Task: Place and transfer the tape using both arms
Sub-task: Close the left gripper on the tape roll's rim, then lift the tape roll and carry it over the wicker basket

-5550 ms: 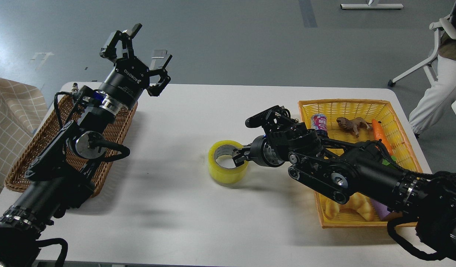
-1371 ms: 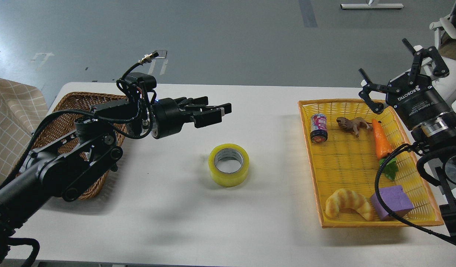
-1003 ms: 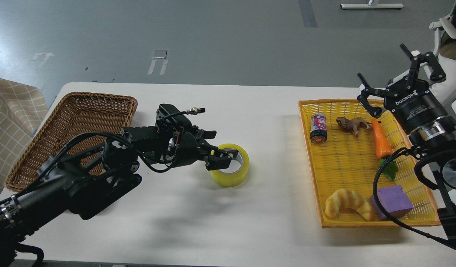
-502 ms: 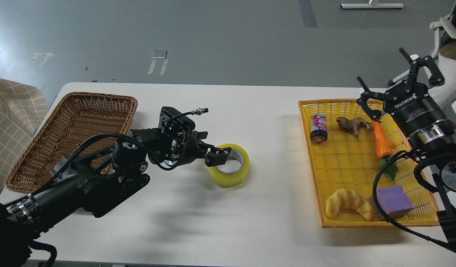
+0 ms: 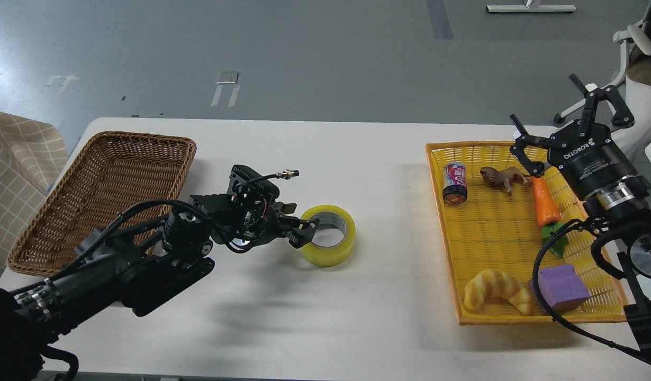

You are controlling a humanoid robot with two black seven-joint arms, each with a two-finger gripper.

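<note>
Tape (image 5: 329,236): flat on the table (image 5: 325,317), centre.
Left gripper (image 5: 303,232): pinching the tape's left wall, one finger inside the core.
Right gripper (image 5: 570,123): raised over the yellow basket's (image 5: 516,317) far right corner, fingers spread, empty.

At right on the white desk (image 5: 378,328), a yellow basket (image 5: 521,317) holds a can (image 5: 454,183), toy lion (image 5: 503,178), carrot (image 5: 545,203), croissant (image 5: 497,289) and purple block (image 5: 562,284); a brown wicker basket (image 5: 100,190) sits left.

Left hand (image 5: 303,230) reaches low; right hand (image 5: 571,123) raised, fingers spread.
</note>
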